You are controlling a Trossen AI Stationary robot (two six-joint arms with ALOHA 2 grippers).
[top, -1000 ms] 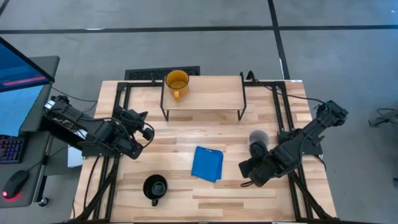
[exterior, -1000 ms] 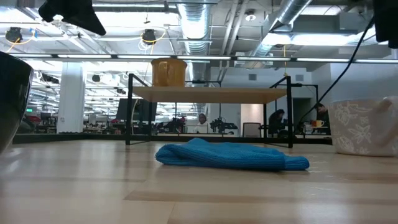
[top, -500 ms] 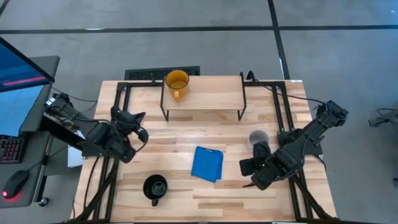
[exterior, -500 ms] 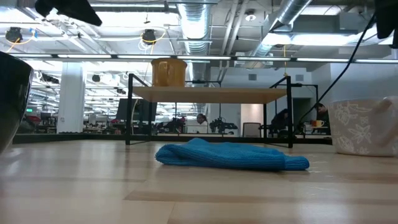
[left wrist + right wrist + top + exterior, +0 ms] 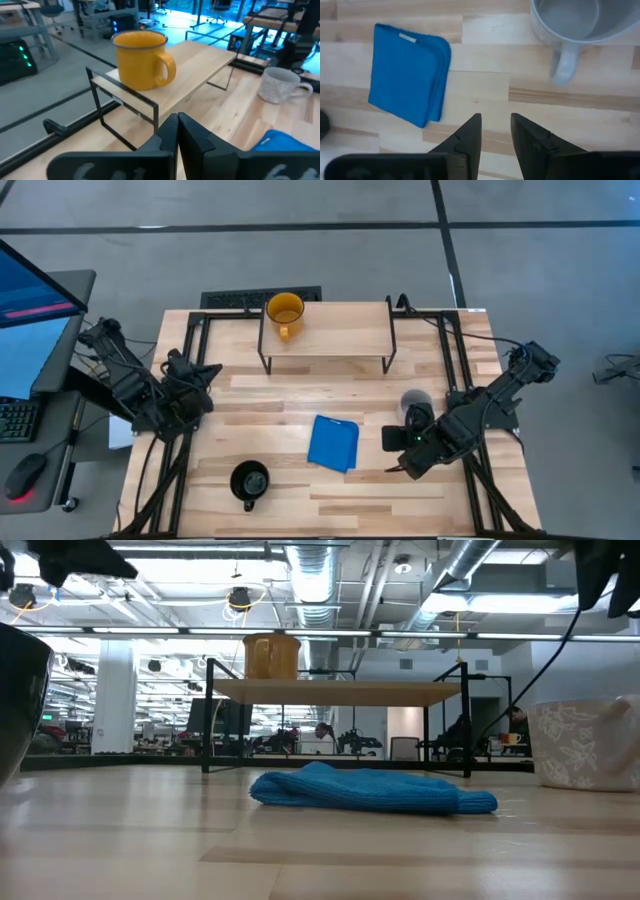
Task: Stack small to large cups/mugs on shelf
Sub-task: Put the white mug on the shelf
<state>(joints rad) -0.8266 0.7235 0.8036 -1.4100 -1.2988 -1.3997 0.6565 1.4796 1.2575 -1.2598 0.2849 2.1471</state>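
The worktop (image 5: pixel 300 490) carries everything, with the shelf (image 5: pixel 326 335) standing at its far edge. The left arm sits at the worktop's left edge, its gripper (image 5: pixel 193 375) raised and aimed toward the shelf; the left wrist view shows its fingers (image 5: pixel 169 131) pressed together with nothing between them. The right arm reaches in from the right side, its gripper (image 5: pixel 397 442) well above the boards just beside the grey mug (image 5: pixel 414 402), fingers (image 5: pixel 470 131) slightly parted and empty.

A blue cloth (image 5: pixel 333 442) lies folded near the middle of the worktop, between the two arms. The yellow mug (image 5: pixel 284 313) stands upright on the left end of the shelf, handle toward the near side. The grey mug stands upright on the worktop, right of the cloth and in front of the shelf's right end. The black mug (image 5: pixel 249 481) stands upright near the front edge, left of the cloth, well apart from the others.
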